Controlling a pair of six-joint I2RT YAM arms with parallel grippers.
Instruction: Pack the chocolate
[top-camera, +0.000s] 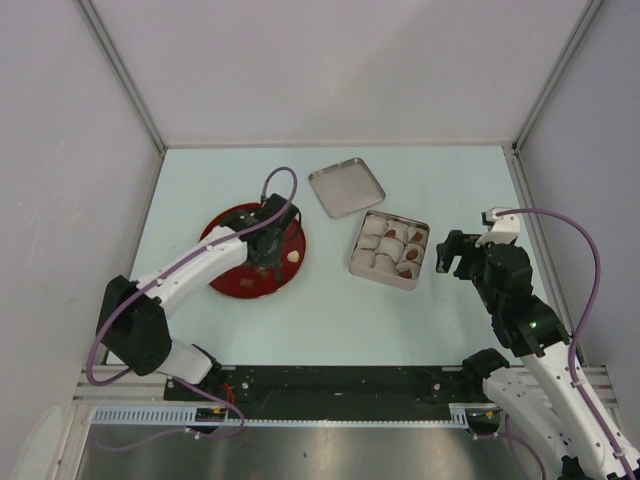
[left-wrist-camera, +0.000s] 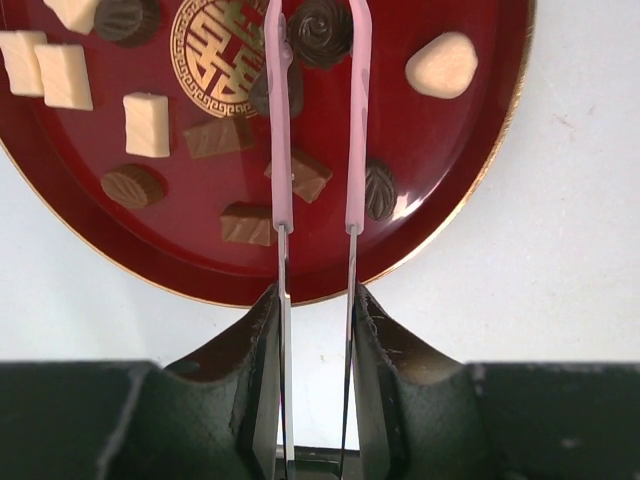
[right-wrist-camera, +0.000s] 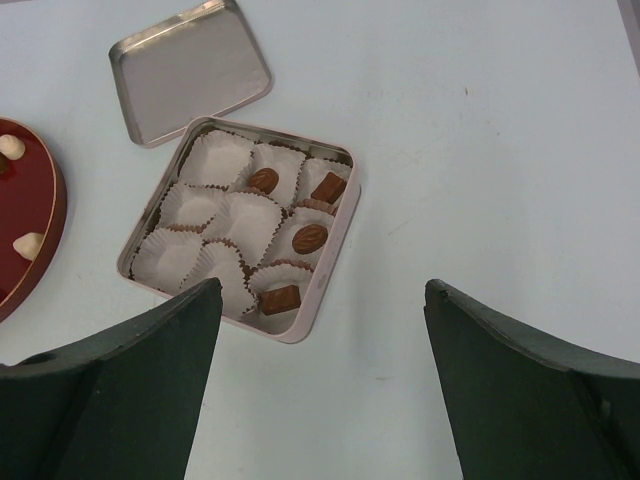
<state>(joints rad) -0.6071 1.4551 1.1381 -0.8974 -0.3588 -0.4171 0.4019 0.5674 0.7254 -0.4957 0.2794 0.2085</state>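
Filling the overhead view, the pale blue-white table carries everything: on its left the round red lacquer plate with a gold emblem, at centre the square metal tin, and just behind the tin its flat metal lid, lying apart with its rim up. The chocolate is split between two places. Most of it, dark brown and cream-white bites, lies loose on the plate, while four dark pieces already sit in the tin's crinkled white paper cups. In the right wrist view three of these run down the right column and one sits in the middle of the far row, leaving five cups empty. The right gripper hangs just right of the tin with its fingers wide apart and nothing between them. The left gripper hovers over the plate, its black fingers pressed from outside onto the blades of thin metal tweezers with pink sleeves. The tweezer tips stand slightly apart on either side of a round dark swirl piece near the emblem; whether they pinch it yet I cannot tell. The step in hand looks like picking a fifth piece. Next, by my judgement, comes a gentle squeeze, a straight lift clear of the neighbours, and a carry over to an empty cup.
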